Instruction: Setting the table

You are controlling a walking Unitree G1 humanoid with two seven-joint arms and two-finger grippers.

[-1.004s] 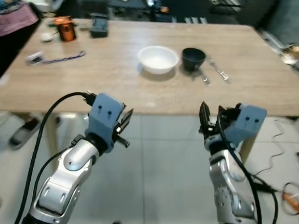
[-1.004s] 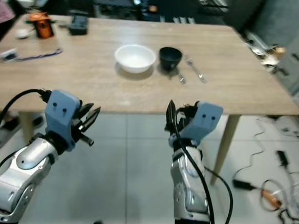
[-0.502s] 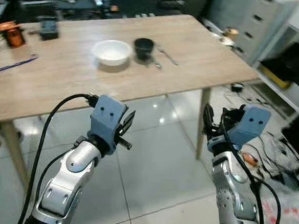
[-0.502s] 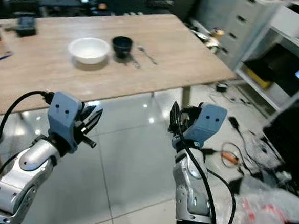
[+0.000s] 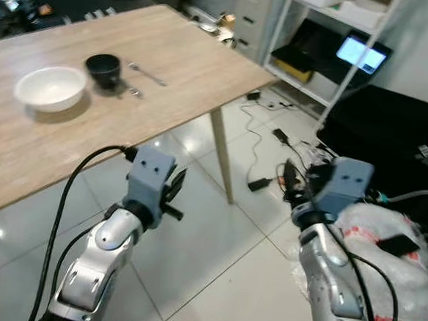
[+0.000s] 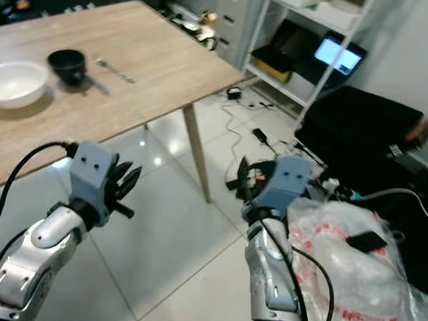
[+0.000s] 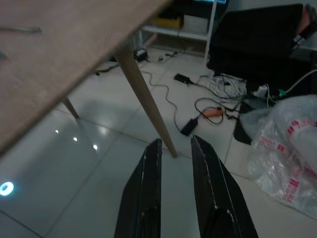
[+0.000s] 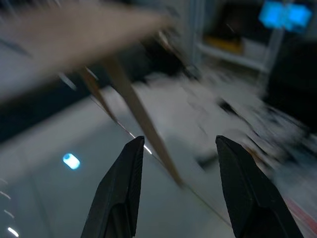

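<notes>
Black fingers on my left gripper (image 7: 176,148) sit narrow, right gripper (image 8: 181,148) wide, both empty. I've swung away; white bowl (image 5: 50,88) and dark cup (image 5: 103,68) slid off left, so no setting yet.

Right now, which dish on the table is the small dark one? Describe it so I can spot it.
On the long light wooden table, beside the wide white bowl, stands the small black cup-shaped bowl. It is darker and narrower than the white bowl, with metal cutlery lying on its other side.

Cluttered workroom: wooden table (image 5: 191,60), metal shelving (image 5: 333,36), floor cables (image 5: 275,132).
</notes>
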